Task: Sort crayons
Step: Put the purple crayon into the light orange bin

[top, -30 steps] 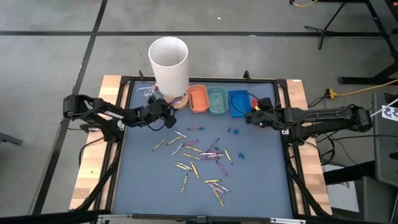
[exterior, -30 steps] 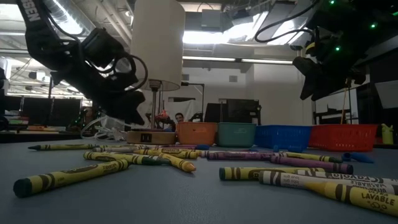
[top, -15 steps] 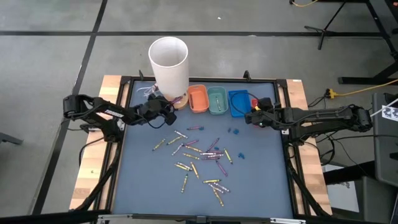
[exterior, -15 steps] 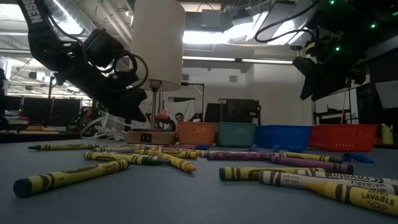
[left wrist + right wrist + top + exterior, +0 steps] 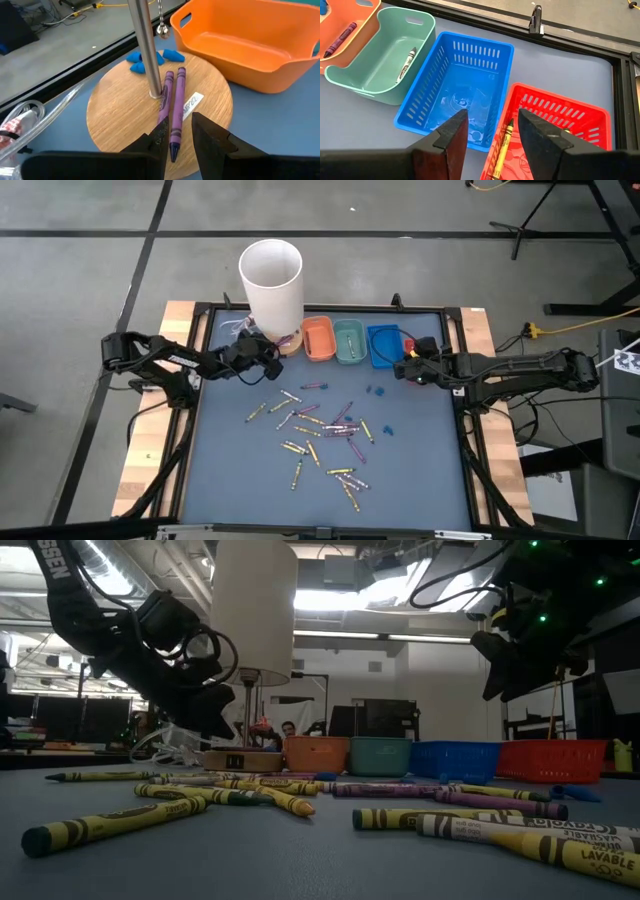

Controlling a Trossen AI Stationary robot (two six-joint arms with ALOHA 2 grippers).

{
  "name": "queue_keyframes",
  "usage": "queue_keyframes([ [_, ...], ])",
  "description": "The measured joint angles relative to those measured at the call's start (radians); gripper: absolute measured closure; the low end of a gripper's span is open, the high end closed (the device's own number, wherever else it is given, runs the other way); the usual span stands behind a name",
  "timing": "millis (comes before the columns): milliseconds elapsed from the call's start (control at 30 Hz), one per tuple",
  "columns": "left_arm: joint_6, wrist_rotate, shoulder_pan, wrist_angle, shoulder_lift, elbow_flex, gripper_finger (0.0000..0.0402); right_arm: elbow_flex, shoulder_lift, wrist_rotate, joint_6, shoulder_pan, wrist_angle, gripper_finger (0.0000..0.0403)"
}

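The near part of the desk (image 5: 240, 480) lies bare, giving open passage below the scattered crayons (image 5: 322, 430). Along the far edge, the white lamp (image 5: 272, 280) on its wooden base (image 5: 150, 107) and a row of small trays (image 5: 348, 342) stand close together, blocking a low approach there.

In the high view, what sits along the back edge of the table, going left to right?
White lamp shade → orange bin → teal bin → blue basket → right gripper, whose arm hides most of the red basket.
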Motion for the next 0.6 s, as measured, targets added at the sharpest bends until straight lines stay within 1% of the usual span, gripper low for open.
queue_keyframes([
  [167,0.000,0.024,0.000,-0.041,0.000,0.000,0.0333,0.000,0.000,0.000,0.000,0.000,0.000,0.0230],
  [400,-0.001,0.027,0.000,-0.053,0.000,0.000,0.0333,0.000,0.000,0.000,0.000,0.000,0.000,0.0230],
  [600,-0.004,0.061,0.000,-0.073,0.000,0.000,0.0333,0.000,0.000,0.000,0.000,0.000,0.000,0.0230],
])
